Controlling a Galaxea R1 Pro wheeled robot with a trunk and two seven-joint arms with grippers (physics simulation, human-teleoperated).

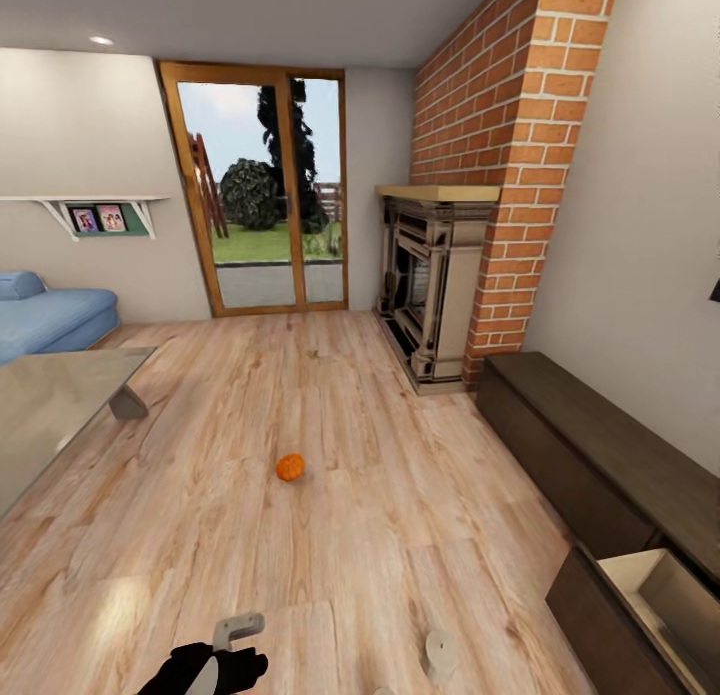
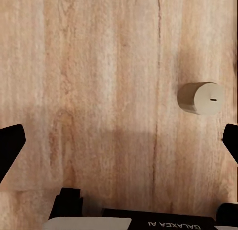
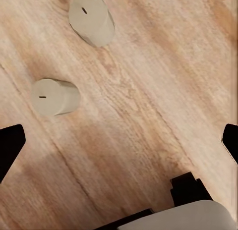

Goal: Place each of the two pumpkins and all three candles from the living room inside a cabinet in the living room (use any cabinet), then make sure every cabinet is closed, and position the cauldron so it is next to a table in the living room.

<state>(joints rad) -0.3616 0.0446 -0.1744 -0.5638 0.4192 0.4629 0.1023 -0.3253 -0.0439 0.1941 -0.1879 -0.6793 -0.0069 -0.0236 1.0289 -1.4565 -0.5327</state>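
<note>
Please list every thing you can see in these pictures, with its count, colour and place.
pumpkin: one, orange, mid floor.
candles: two, grey-beige, on the floor under the right wrist camera; one in the head view.
cabinet: one, dark brown, right wall, near drawer open.
table: one, pale grey-beige, left.
sofa: one, blue, far left.
fireplace: one, beige, brick chimney.
glass door: one, wood-framed, far wall.
left gripper: black, open, above the floor.
right gripper: black, open.

The cabinet [image 1: 600,455] and its open drawer [image 1: 655,600] run off-frame; drawer contents seemingly hidden.
</note>
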